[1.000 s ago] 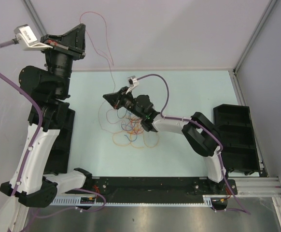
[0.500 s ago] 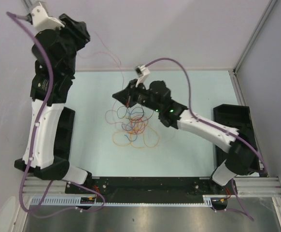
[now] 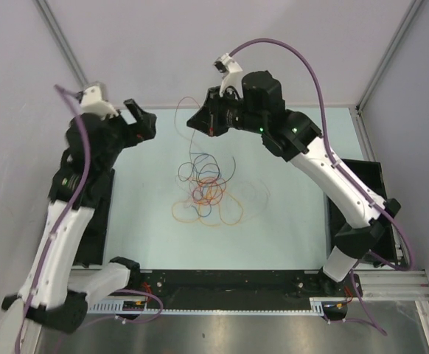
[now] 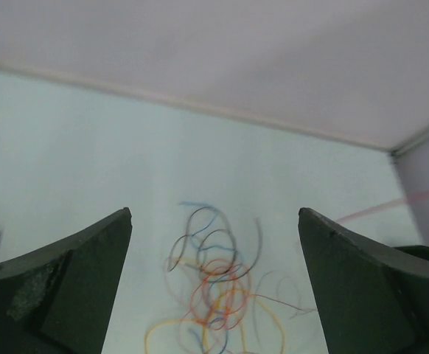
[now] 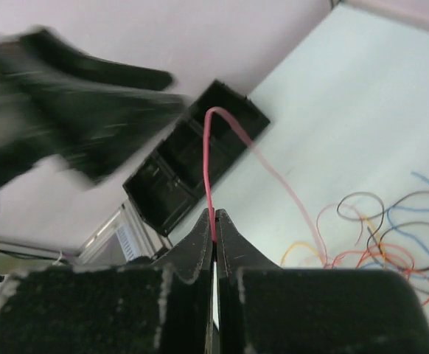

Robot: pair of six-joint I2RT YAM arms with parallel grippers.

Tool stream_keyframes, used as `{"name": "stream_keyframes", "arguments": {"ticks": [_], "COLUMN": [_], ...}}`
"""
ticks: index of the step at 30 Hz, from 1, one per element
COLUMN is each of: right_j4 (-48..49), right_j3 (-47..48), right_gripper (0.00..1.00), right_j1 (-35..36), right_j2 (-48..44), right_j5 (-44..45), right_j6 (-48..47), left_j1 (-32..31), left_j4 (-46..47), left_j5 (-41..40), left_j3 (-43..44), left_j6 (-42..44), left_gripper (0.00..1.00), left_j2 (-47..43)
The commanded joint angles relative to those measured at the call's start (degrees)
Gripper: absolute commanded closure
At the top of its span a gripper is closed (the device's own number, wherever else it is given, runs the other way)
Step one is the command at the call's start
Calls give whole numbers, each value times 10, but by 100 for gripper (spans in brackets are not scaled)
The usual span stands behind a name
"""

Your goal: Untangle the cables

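The cables [image 3: 207, 193] lie in a loose tangle of orange, blue, red and pale loops at the middle of the table, and show blurred in the left wrist view [image 4: 216, 284]. My right gripper [image 3: 192, 122] hangs above the table's far side, shut on a red cable [image 5: 208, 162]. That strand arches up from the closed fingertips [image 5: 214, 218] and runs down into the tangle [image 5: 380, 247]. My left gripper [image 3: 145, 122] hovers at the far left with its jaws wide apart and nothing between them [image 4: 214, 215]; the tangle is below and ahead of it.
A black tray [image 3: 96, 214] sits at the table's left edge beside the left arm, seen too in the right wrist view [image 5: 189, 166]. Another black tray [image 3: 362, 203] stands at the right edge. Grey walls enclose the back and both sides.
My left gripper has opened, let go of the red cable and swung down from high at the back wall. My right gripper has lifted away from the tangle toward the back, pulling the red strand.
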Motion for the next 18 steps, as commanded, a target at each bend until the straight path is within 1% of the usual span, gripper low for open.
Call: {"name": "stream_keyframes", "arguments": {"ticks": [1, 3, 4, 5, 6, 7, 8, 9, 11, 14, 17, 18], "right_j4": [-145, -184, -190, -190, -172, -155, -112, -92, -44, -17, -17, -18], "right_j3": [158, 234, 294, 311, 320, 319, 305, 294, 265, 245, 244, 243], "right_gripper": [100, 100, 100, 100, 100, 100, 100, 100, 100, 100, 100, 100], "right_j1": [-4, -8, -11, -17, -33, -44, -53, -70, -81, -89, -90, -90], "right_j2": [45, 66, 84, 91, 93, 87, 82, 76, 52, 28, 22, 21], "right_j5": [-45, -51, -57, -78, -94, -114, -152, -168, -195, -199, -199, -198], "right_j6": [-22, -19, -13, -2, 10, 41, 55, 67, 95, 100, 99, 98], "left_j1": [1, 1, 1, 0, 0, 0, -1, -3, -6, -14, -43, -63], "left_j4": [193, 229, 241, 252, 271, 279, 287, 298, 312, 332, 345, 345], "left_j5": [153, 198, 218, 241, 298, 321, 338, 349, 364, 387, 404, 405], "left_j3": [-55, -87, -98, -116, -124, -130, -142, -147, -166, -187, -199, -202], "left_j6": [49, 50, 50, 51, 52, 52, 51, 51, 52, 51, 54, 62], "left_gripper": [0, 0, 0, 0, 0, 0, 0, 0, 0, 0, 0, 0], "left_j2": [-116, -148, -159, -169, -175, -186, -191, -197, -206, -206, -191, -186]}}
